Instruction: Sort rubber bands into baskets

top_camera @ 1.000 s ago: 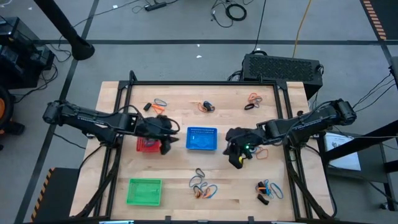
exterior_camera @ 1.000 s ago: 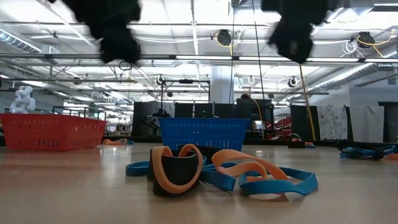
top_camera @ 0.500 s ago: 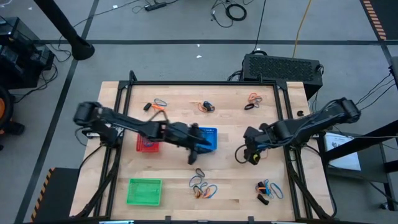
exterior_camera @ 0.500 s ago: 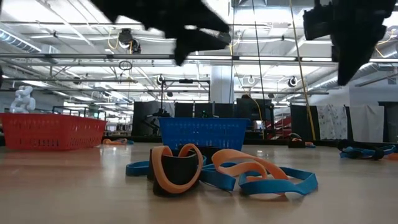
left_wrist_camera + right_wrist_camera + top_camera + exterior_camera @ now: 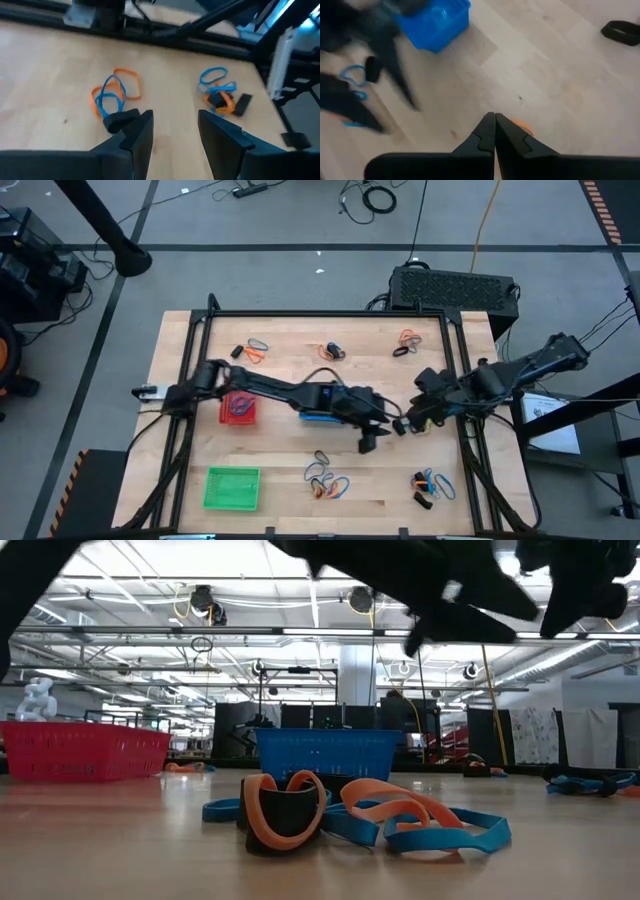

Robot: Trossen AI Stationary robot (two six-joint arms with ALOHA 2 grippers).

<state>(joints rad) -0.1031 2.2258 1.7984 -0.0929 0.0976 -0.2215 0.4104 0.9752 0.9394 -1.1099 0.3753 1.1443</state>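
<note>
Your left gripper (image 5: 368,442) is stretched far across the desk (image 5: 275,470), past the blue basket (image 5: 322,411) and hanging above bare wood with its fingers apart and nothing between them. From its wrist camera, two clumps of rubber bands lie ahead: a blue-and-orange tangle (image 5: 114,93) close in front of the fingers, with a black band (image 5: 120,120) touching its near edge, and a second blue, orange and black clump (image 5: 220,92) farther off to the other side. My guess is you are lining up on one of these. Pick a single loop that sticks out from the tangle, centre the open fingers over it, and come straight down so one finger lands inside the loop and one outside. Keep clear of the neighbours, or you will likely drag several colours along together.

The red basket (image 5: 238,409) sits back along the left arm, and the green basket (image 5: 232,487) is well behind the left gripper toward the near desk edge, so plan the carry before you close.

Your right gripper (image 5: 418,423) hangs just beyond the left one, toward the right desk edge, with its fingers pressed together. An orange band (image 5: 522,126) lies on the wood just past its tips, not held as far as I can tell. With both grippers this near each other, hold the right arm still while the left descends.
</note>
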